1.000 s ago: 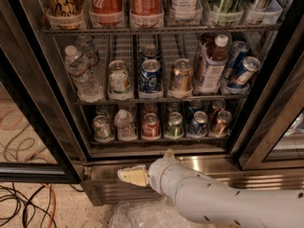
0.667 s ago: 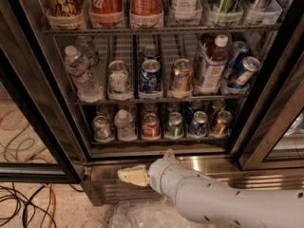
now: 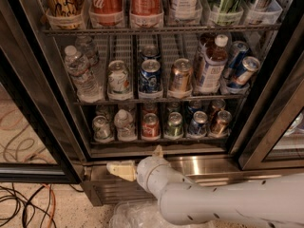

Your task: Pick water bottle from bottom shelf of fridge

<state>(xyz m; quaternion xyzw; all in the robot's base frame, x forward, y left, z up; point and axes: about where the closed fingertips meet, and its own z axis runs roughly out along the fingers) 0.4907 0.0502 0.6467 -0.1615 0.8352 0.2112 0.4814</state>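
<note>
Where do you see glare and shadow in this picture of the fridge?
Camera view: glare streaks the steel base panel beside the gripper, which hangs below the bottom shelf; the water bottle there stands in dimmer light than the cans above.

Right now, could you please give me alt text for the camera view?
The gripper hangs open and empty before the steel base of the fridge, below the bottom shelf. The water bottle stands second from left on that shelf, among cans.
</note>
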